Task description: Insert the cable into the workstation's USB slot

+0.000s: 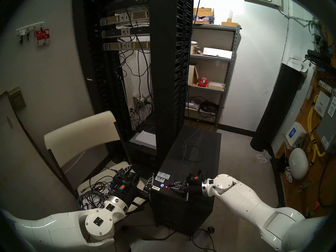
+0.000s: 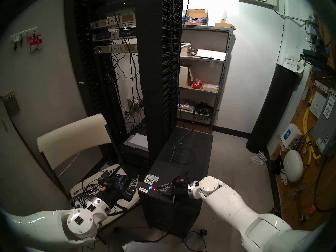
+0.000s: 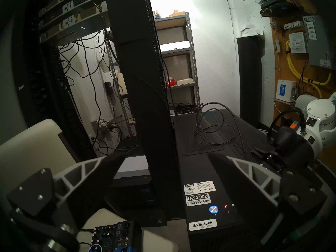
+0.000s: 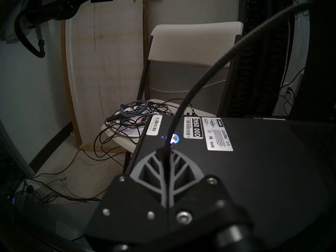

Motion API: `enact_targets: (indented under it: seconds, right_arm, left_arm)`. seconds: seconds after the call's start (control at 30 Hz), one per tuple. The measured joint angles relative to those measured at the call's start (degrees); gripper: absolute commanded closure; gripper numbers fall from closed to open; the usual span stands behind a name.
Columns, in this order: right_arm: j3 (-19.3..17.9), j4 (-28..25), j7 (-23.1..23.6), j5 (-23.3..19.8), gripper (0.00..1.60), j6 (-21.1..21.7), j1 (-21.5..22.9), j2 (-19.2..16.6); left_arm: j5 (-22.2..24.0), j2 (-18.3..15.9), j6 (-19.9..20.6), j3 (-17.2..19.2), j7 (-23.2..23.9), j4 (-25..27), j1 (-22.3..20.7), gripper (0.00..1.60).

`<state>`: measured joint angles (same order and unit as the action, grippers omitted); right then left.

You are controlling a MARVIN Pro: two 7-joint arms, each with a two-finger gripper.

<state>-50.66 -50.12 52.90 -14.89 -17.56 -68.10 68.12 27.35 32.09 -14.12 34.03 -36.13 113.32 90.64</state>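
Note:
The black workstation (image 1: 211,166) stands on the floor between my arms, with white barcode stickers, a blue-lit button (image 3: 213,209) and a red light on its top front. The thin grey cable (image 1: 192,151) lies looped on its top and runs forward to my right gripper (image 1: 172,187). That gripper is shut on the cable's end, fingertips low over the top panel beside the red light. In the right wrist view the cable (image 4: 200,82) leaves the shut fingers (image 4: 166,151) just before the button; the plug and slot are hidden. My left gripper (image 1: 141,171) hangs open and empty at the workstation's left front corner.
A white folding chair (image 1: 81,137) on the left holds a heap of cords (image 1: 94,191) and a small audio mixer (image 3: 112,237). The tall black server rack (image 1: 169,73) stands right behind the workstation's left side. Metal shelves (image 1: 209,73) stand at the back, and loose cords lie on the floor.

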Motion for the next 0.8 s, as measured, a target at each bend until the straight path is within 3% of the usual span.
enact_targets:
  seconds: [0.5, 0.53, 0.63, 0.77, 0.8]
  right_arm:
    - [-0.64, -0.19, -0.17, -0.72, 1.57, -0.75, -0.69, -0.1]
    - [-0.69, -0.21, -0.18, -0.79, 1.31, -0.88, -0.78, -0.12]
    - [-1.05, -0.13, -0.25, -1.25, 1.25, -1.8, -1.27, -0.17]
    - [-1.46, -0.16, -0.08, -1.73, 0.9, -2.44, -1.79, -0.2]
    - [-1.57, -0.31, 0.0, -1.81, 0.88, -2.54, -1.95, -0.25]
  left_arm:
    - [0.0, 0.12, 0.01, -0.12, 0.06, 0.06, -0.19, 0.0]
    - [0.0, 0.12, 0.01, -0.13, 0.08, 0.06, -0.19, 0.0]
    - [0.01, 0.12, 0.01, -0.16, 0.23, 0.06, -0.23, 0.0]
    - [0.02, 0.12, 0.01, -0.18, 0.41, 0.06, -0.28, 0.0]
    - [0.02, 0.12, 0.02, -0.19, 0.45, 0.06, -0.3, 0.0]
